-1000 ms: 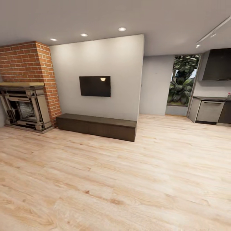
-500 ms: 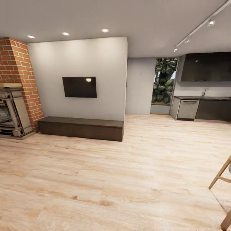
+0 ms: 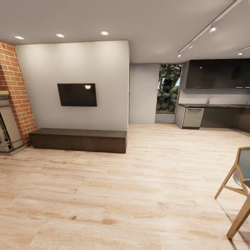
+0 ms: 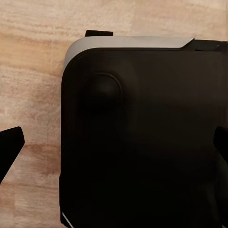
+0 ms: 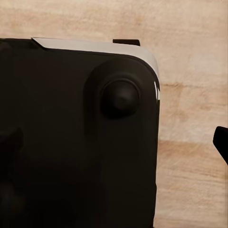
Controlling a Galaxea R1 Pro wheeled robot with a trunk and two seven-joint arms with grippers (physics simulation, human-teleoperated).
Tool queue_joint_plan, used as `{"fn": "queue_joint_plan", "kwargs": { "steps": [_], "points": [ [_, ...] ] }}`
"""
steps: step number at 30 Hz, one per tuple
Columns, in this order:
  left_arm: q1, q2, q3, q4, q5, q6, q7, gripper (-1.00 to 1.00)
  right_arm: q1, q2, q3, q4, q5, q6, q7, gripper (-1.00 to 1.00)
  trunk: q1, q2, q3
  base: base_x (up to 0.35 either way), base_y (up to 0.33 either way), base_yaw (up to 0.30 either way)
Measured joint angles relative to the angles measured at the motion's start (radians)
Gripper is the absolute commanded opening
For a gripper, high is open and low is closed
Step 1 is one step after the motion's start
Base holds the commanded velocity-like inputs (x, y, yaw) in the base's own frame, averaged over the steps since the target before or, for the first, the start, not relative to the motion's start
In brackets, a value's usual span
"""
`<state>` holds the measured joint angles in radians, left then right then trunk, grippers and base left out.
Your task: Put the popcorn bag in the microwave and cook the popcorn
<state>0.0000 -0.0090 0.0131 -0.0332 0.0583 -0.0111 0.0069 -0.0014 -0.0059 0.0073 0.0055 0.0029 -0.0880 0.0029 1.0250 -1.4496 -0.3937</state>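
while rolling over pale wood floor (image 3: 139,194), both wrist cams pointed down at robot's own black base (image 4: 142,142) with floor beside it. left gripper (image 4: 114,152) fingers (image 4: 9,147) as dark tips at opposite frame edges, spread wide, nothing between them but the base below. right gripper: one dark fingertip (image 5: 221,142) at frame edge, other lost against black base, cannot tell if released or clenched. near right, wooden chair (image 3: 239,194), partly cut off. further left, low dark bench (image 3: 78,139) against white wall, black tv (image 3: 77,94) above it. brick fireplace (image 3: 15,97) at far left edge. far right, kitchen: grey countertop (image 3: 211,105) over dark cabinets (image 3: 222,118), steel dishwasher (image 3: 193,118), dark upper cupboards (image 3: 217,73). window with plants (image 3: 168,88) beside it. popcorn bag and microwave too small or hidden to make out.
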Motion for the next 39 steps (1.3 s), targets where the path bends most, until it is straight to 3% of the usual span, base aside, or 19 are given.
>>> {"fn": "queue_joint_plan", "kwargs": {
  "steps": [12,39],
  "points": [
    [0.000,-0.002,0.000,0.000,0.000,0.001,0.000,1.00,0.000,0.000,0.003,0.000,0.003,0.000,-0.002,1.00,0.000,0.000,0.000,0.025,0.000,0.000],
    [0.000,0.000,-0.001,0.002,-0.001,0.001,0.000,1.00,0.000,0.001,0.002,0.000,0.001,0.002,-0.004,1.00,-0.001,0.000,0.000,0.318,0.000,0.000]
  ]
}}
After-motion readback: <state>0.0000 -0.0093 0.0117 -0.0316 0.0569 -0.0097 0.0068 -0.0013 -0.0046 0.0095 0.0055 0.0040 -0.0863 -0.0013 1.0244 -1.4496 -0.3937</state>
